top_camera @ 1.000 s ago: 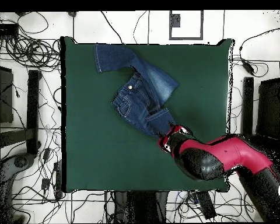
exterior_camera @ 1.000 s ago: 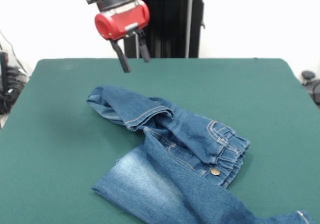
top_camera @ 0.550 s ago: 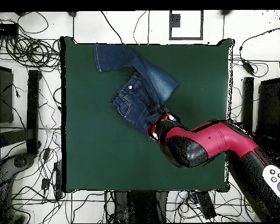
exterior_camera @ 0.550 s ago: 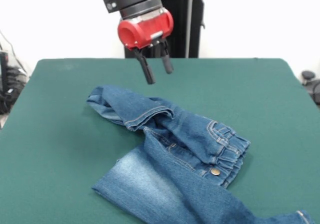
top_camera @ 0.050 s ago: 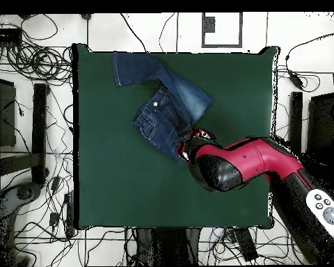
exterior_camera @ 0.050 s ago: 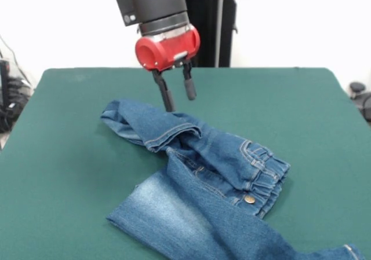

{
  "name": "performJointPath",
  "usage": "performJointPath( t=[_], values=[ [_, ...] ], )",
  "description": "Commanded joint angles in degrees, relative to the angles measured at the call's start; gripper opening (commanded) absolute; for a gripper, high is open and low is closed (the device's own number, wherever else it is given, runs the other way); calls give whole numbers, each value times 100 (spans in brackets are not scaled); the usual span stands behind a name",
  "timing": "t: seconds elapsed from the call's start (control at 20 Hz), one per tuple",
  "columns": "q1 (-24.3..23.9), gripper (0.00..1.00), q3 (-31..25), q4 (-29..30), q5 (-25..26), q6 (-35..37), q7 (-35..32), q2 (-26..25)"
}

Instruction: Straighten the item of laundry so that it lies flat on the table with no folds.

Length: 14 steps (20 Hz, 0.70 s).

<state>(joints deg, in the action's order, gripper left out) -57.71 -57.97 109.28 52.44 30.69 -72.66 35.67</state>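
Since the earlier frames the gripper [exterior_camera @ 0.050 s ago: 177,96] has come lower and in from the bench's side toward the jeans, and one black fingertip now sits right at the folded leg's upper edge, though whether it touches the denim cannot be told. The red and black arm [top_camera @ 0.050 s ago: 267,163] reaches down steeply from above, wrist tilted slightly, and its two fingers [exterior_camera @ 0.050 s ago: 188,84] stand apart in a moderate gap, holding nothing. The jeans [exterior_camera @ 0.050 s ago: 203,173] lie crumpled on the green bench [exterior_camera @ 0.050 s ago: 69,156]: one leg is folded back over itself into a thick roll near the gripper, the gathered waistband with its metal button [exterior_camera @ 0.050 s ago: 250,199] faces the front camera's right, and the other leg, with a faded patch, spreads toward the near edge and runs out of the front view. In the overhead view the jeans [top_camera @ 0.050 s ago: 163,97] lie against one long edge of the bench [top_camera @ 0.050 s ago: 100,181], the far one from the robot's base, and most of the green top lies bare on the remaining sides.
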Motion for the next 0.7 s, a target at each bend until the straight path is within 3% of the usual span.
performJointPath(
  t=[0.05,0.7],
  values=[
    [586,100,828,-468,335,489,-4,-42],
    [984,100,1371,-558,11,625,-166,-268]
  ],
)
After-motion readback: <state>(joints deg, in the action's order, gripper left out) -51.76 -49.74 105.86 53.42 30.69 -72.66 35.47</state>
